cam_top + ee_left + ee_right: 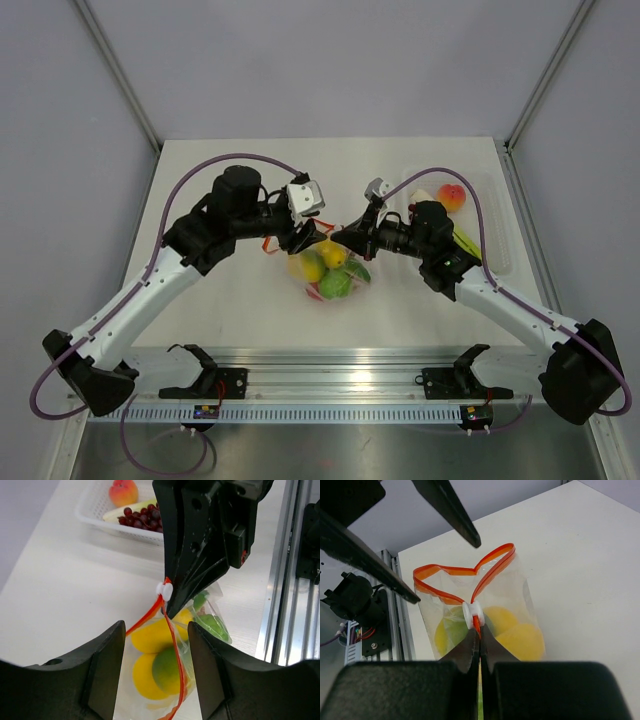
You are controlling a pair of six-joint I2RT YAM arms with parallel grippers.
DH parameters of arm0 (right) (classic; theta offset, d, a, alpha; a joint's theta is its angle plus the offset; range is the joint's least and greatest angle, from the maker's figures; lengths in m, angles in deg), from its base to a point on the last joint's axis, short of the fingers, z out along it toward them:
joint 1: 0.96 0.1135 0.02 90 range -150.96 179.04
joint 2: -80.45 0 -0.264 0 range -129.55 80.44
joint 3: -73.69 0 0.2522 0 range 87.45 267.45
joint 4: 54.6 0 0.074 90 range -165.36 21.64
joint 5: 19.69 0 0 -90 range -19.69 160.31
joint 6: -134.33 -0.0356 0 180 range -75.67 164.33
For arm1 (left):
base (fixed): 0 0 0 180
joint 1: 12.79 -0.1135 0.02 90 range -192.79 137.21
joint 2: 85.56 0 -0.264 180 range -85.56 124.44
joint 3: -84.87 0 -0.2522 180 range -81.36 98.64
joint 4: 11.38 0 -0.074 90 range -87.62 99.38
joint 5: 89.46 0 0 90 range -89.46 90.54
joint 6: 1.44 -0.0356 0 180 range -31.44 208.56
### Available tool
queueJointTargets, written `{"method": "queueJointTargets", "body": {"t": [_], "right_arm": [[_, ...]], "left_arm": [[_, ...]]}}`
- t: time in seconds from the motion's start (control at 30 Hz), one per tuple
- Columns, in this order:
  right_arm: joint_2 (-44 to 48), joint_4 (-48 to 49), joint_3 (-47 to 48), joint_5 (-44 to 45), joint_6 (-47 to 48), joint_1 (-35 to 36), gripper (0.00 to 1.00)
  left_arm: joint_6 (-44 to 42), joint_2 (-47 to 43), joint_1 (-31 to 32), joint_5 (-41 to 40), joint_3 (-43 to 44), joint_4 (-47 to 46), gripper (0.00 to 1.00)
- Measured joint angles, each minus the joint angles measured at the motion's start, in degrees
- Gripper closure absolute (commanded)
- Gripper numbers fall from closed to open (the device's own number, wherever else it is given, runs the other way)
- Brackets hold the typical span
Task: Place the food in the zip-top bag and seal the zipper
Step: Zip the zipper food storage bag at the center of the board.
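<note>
The right gripper [479, 639] is pressed together on the zipper [440, 570], pinching it just under the white slider [472, 614]. The zip-top bag [520, 595] sags below that grip. The red-orange strip gapes in a heart-shaped loop, unsealed. The left gripper [156, 630] is spread, one finger on either side of the bag's mouth, and seems to touch nothing. Yellow lemons [150, 636] and green pieces [167, 670] lie in the bag, which sits mid-table [230, 300] between the two arms. Well to the right, a white tray [95, 510] holds purple grapes [142, 517] and an orange-red round fruit [122, 491].
</note>
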Motion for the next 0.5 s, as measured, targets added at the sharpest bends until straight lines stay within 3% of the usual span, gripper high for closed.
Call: {"method": "queueJointTargets", "body": {"t": [0.37, 0.5], "right_arm": [[0.04, -1.79, 1.25, -2.14, 2.05, 0.00, 1.00], [0.20, -2.67, 1.31, -2.51, 2.32, 0.00, 1.00]], "left_arm": [[-9.66, 6.80, -0.17, 10.62, 8.57, 2.97, 0.55], [-11.50, 8.74, -0.20, 12.63, 8.98, 6.36, 0.65]]}}
